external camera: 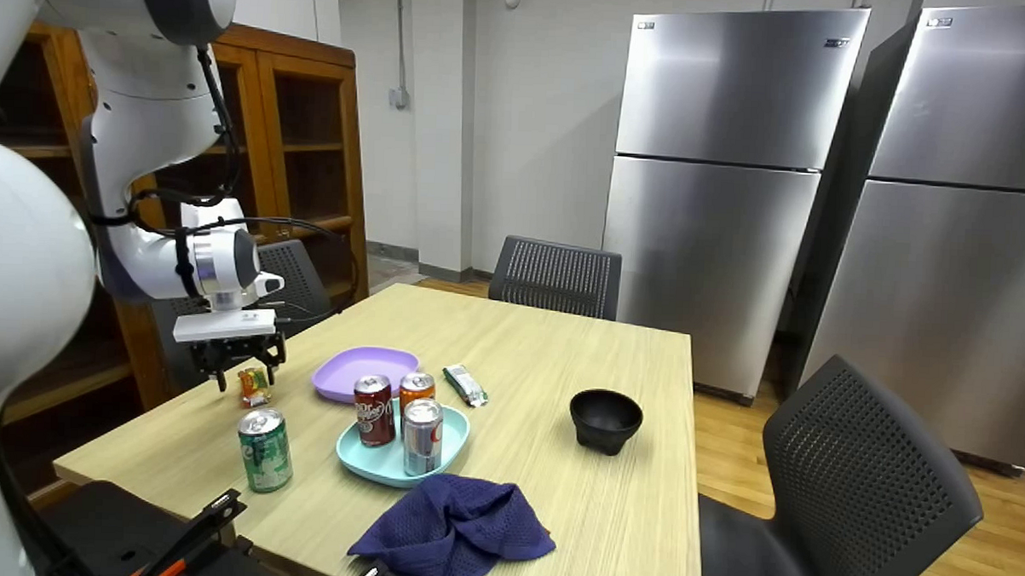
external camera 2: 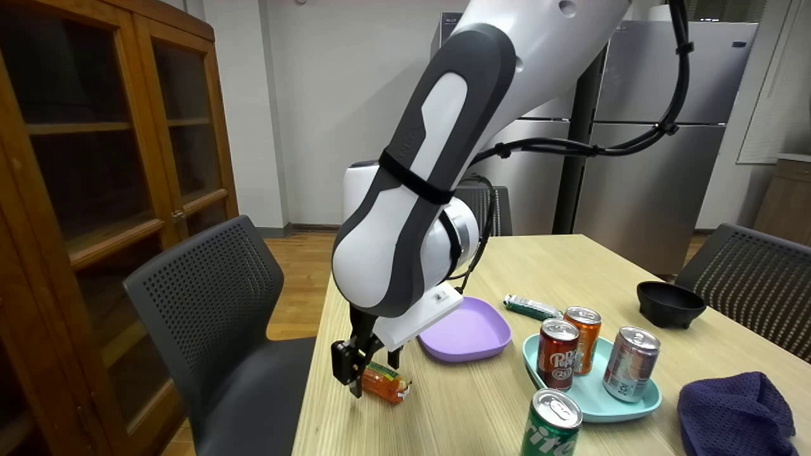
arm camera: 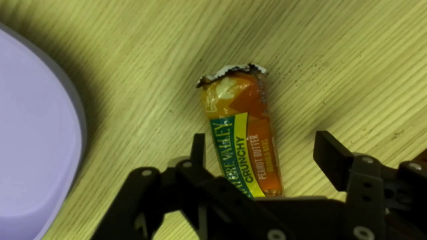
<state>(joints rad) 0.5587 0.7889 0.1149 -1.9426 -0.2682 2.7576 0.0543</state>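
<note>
"What did we see in the wrist view?"

"The gripper (arm camera: 262,150) had its blocky fingers (arm camera: 333,161) widely spread, gripping nothing, either side of a crinkled, glossy granola bar (arm camera: 240,133) on a wood-grained table (arm camera: 150,66). A smooth purple plate (arm camera: 36,133) curved at nine o'clock."

"In an exterior view, we found a rumpled, woven cloth (external camera: 457,533) at four o'clock from the bar."

"In an exterior view, a shallow teal dish (external camera 2: 589,394) lay at three."

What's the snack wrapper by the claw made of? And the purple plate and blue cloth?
Snack wrapper: probably thin, shiny plastic or foil, from its glints and crinkled end.
Purple plate: seems smooth plastic, evenly colored, softly shiny.
Blue cloth: looks like matte fabric, textured and softly folded.
</note>
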